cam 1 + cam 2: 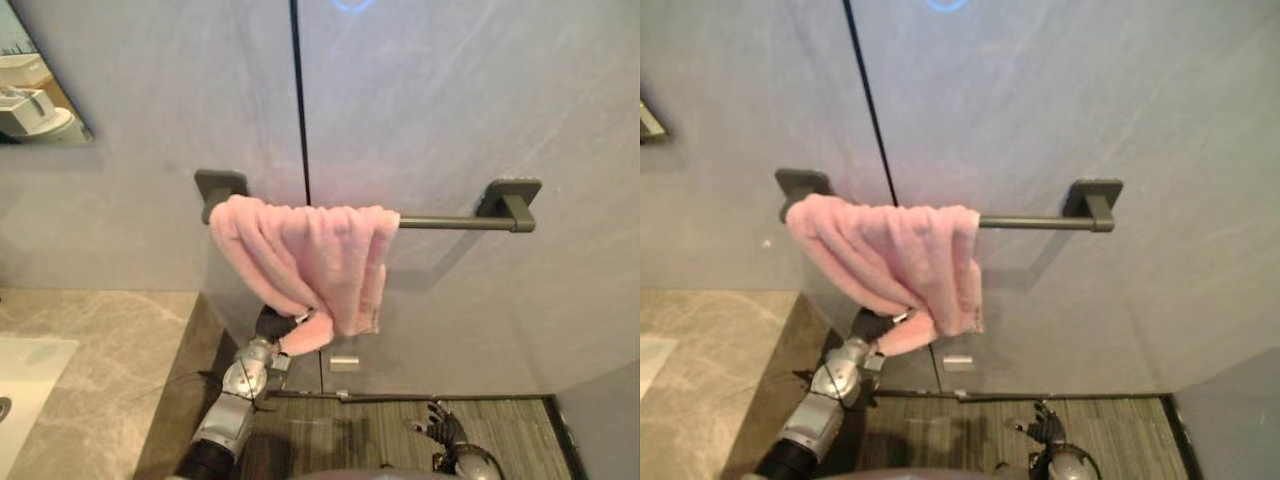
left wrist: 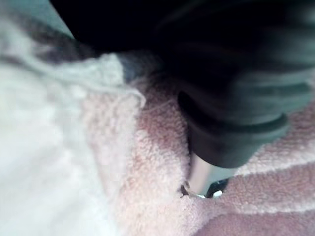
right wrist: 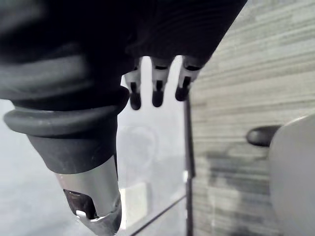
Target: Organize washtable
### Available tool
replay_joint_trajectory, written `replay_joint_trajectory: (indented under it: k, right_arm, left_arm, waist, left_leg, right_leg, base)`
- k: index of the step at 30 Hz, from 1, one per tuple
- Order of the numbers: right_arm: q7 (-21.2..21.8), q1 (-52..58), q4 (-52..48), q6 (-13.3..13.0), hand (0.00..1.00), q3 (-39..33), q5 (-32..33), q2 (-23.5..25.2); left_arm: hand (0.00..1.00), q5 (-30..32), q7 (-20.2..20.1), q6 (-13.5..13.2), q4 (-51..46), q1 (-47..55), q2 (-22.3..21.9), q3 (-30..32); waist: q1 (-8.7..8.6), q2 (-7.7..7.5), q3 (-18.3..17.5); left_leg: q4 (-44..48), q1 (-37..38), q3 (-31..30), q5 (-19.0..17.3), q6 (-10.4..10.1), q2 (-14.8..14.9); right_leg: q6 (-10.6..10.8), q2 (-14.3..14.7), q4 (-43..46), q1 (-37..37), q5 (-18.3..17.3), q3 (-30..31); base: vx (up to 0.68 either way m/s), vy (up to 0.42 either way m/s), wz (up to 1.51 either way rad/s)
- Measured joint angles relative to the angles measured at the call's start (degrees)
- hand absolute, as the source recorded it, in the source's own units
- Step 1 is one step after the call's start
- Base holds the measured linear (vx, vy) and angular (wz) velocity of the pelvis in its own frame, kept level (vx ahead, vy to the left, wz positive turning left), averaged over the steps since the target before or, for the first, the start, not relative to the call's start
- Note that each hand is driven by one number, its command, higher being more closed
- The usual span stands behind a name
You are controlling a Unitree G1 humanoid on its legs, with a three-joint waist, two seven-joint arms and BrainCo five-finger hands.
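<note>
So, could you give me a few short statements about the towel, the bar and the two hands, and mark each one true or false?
1. The pink towel hangs over the dark bar on the wall. True.
2. The towel covers the bar from one bracket to the other. False: it is bunched at the bar's left end, and the right part is bare.
3. The left hand is at the towel's lower edge. True.
4. The right hand holds the towel. False: it is open, low over the floor, apart from the towel.
5. A stone counter lies left of the towel. True.
</note>
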Motion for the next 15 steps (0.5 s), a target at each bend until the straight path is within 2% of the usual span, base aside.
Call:
replay_joint_trajectory:
  k: [5, 9, 12, 15]
  right_arm:
    - [-0.33, 1.75, -11.96, -0.49, 0.0, -0.39, -1.53, -1.63]
    - [0.17, 3.07, -21.35, -1.86, 0.0, -0.61, -1.51, -3.15]
    - [0.72, 3.53, -26.21, -2.67, 0.0, -0.6, -1.45, -4.38]
    - [1.83, 3.68, -29.52, -2.74, 0.0, -0.35, -1.38, -5.22]
  left_arm:
    - [1.0, 0.05, 0.07, -0.04, -0.2, 0.0, -0.08, 0.99]
    - [1.0, 0.14, 0.09, -0.03, -0.89, 0.01, 0.27, 1.67]
    - [1.0, 0.32, 0.04, -0.01, -1.82, 0.21, 0.64, 1.68]
    - [1.0, 0.3, 0.03, 0.0, -2.17, 0.21, 0.84, 1.73]
  waist:
    - [-0.18, -0.15, 0.2]
    - [-0.34, -0.11, 0.54]
    - [-1.1, -0.21, 0.59]
    - [-1.13, -0.21, 0.59]
  left_leg:
    - [0.11, -0.18, 0.5, 0.0, 0.01, 0.01]
    - [0.45, -0.48, 1.32, 0.0, 0.01, 0.04]
    - [0.58, -0.47, 1.36, -0.01, 0.01, 0.03]
    - [0.81, -0.72, 1.64, -0.04, 0.05, 0.03]
  right_leg:
    - [0.0, 0.02, 0.71, -0.87, 0.0, 0.61]
    - [0.16, 0.06, 1.4, -1.83, 0.1, 1.61]
    - [0.18, 0.05, 1.67, -1.92, 0.11, 1.73]
    - [0.23, 0.07, 2.15, -2.53, 0.06, 2.24]
  base:
    - [-0.06, -0.029, -0.06]
    - [-0.07, -0.027, -0.12]
    - [-0.05, -0.029, -0.02]
    - [-0.04, -0.021, -0.05]
